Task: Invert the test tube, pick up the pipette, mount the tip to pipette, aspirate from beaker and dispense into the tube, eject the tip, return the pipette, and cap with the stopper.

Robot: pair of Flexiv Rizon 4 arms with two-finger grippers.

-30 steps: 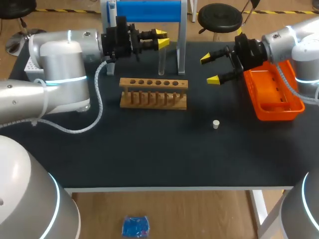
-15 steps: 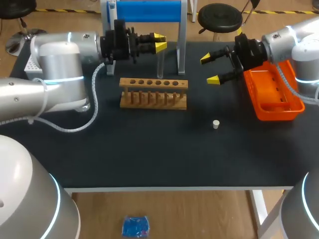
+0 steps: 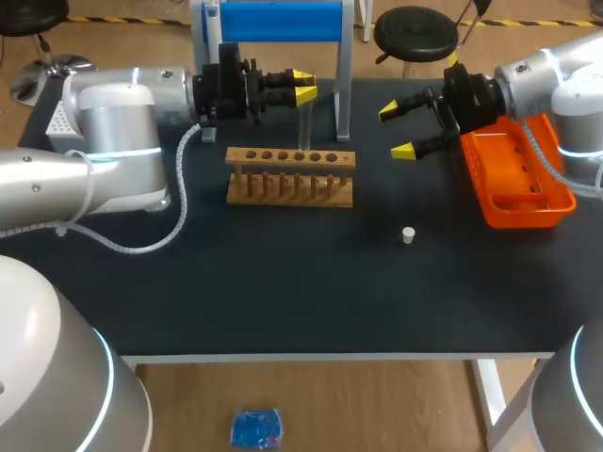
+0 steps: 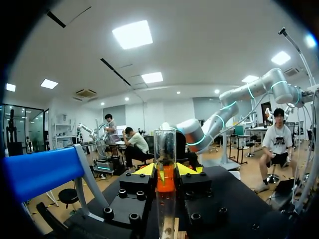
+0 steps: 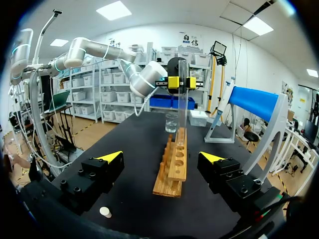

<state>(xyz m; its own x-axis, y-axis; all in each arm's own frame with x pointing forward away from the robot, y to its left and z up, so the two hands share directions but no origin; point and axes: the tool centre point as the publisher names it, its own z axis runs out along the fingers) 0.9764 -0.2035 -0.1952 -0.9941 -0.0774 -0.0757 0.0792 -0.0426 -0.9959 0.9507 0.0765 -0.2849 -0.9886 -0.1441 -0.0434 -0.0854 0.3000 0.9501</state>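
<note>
Left tool [image 3: 303, 85] is clenched on the test tube [image 3: 305, 118], with 2 yellow fingers pressing it from both sides, and the tube hangs about upright just behind the wooden rack [image 3: 290, 176], above its far row. I cannot tell from these views which end is the mouth, but I judge that the turning step is done and the tube is being lowered towards the rack. To do it well, the grasp should stay firm while the arm comes down slowly, so that the smooth glass does not slide. The tube must pass free of the rack top and of the blue stand [image 3: 278, 21] behind the rack. After that, its round end should be brought exactly over 1 hole and lowered straight, and the fingers should let go only when the tube sits by itself. Right tool [image 3: 396, 131] is released, with fingers wide apart, waiting to the right of the rack near the orange tray [image 3: 528, 215]. The white stopper [image 3: 408, 235] lies on the tabletop in front of the rack, to its right.
</note>
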